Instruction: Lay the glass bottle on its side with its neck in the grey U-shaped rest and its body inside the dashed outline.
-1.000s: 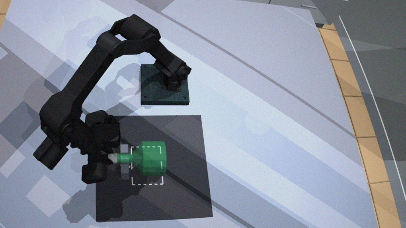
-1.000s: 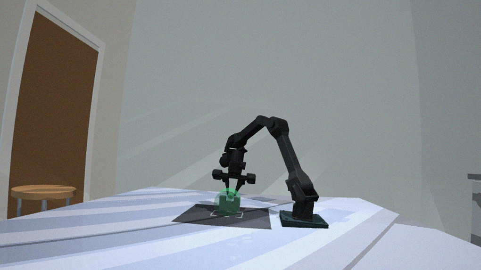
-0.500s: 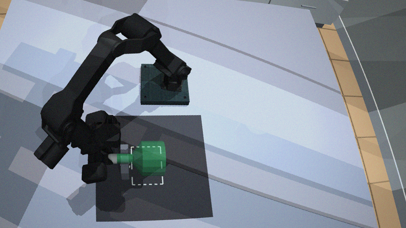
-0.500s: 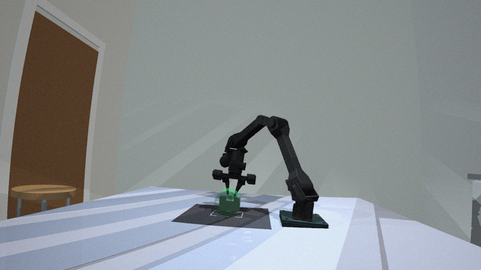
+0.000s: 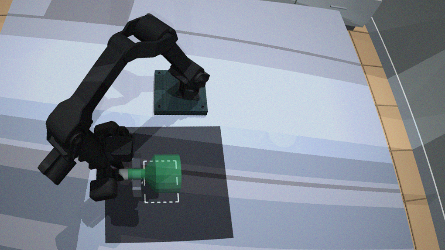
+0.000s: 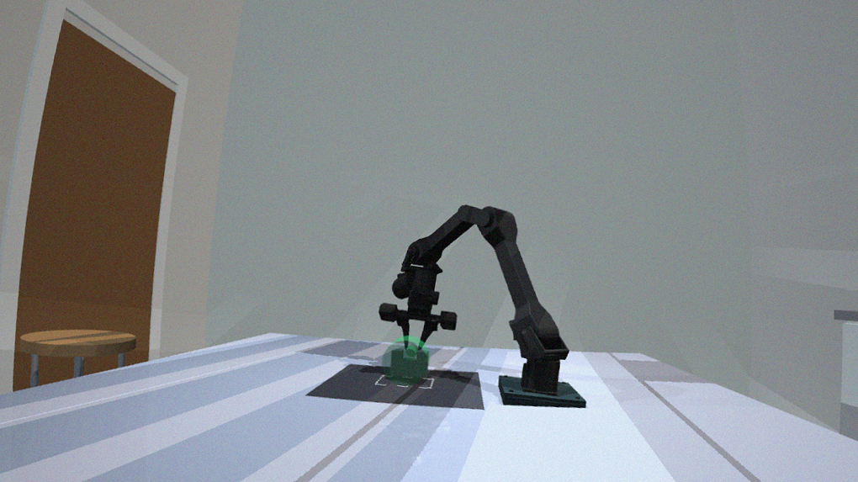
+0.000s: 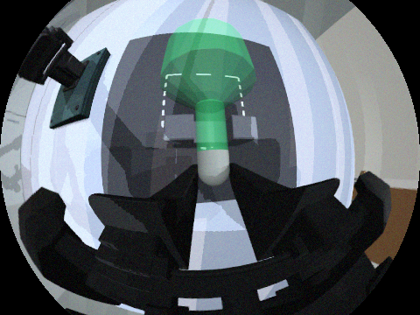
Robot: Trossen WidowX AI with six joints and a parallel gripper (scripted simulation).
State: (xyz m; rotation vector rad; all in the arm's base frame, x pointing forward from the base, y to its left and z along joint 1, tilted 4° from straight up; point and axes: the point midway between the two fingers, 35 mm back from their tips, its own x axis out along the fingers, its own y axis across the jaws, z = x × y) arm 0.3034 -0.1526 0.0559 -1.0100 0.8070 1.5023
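Sideways, green bottle (image 5: pixel 165 173) (image 6: pixel 406 361) (image 7: pixel 208 66) extending beyond gripper (image 5: pixel 117 173) (image 6: pixel 412 349) (image 7: pixel 213 168), pale neck end (rounded) clasped between fingertips

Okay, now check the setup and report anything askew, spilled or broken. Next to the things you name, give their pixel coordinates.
Nothing looks spilled or broken. In the top view the green glass bottle (image 5: pixel 166 173) (image 6: pixel 406 362) (image 7: pixel 207 66) overlaps the edge of the dashed outline (image 5: pixel 161 203) (image 7: pixel 164 102), but the end effector (image 5: pixel 121 174) (image 6: pixel 413 348) (image 7: pixel 213 168) grips it, so that looks like unfinished placement.

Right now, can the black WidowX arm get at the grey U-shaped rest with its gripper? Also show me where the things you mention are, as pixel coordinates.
Probably not directly: the black gripper (image 5: pixel 121 174) (image 6: pixel 413 347) (image 7: pixel 213 168) is shut on the green glass bottle (image 5: pixel 165 174) (image 6: pixel 405 363) (image 7: pixel 207 66), whose neck spans the grey U-shaped rest (image 5: pixel 136 190) (image 7: pixel 178 127). Its outer sides look open.
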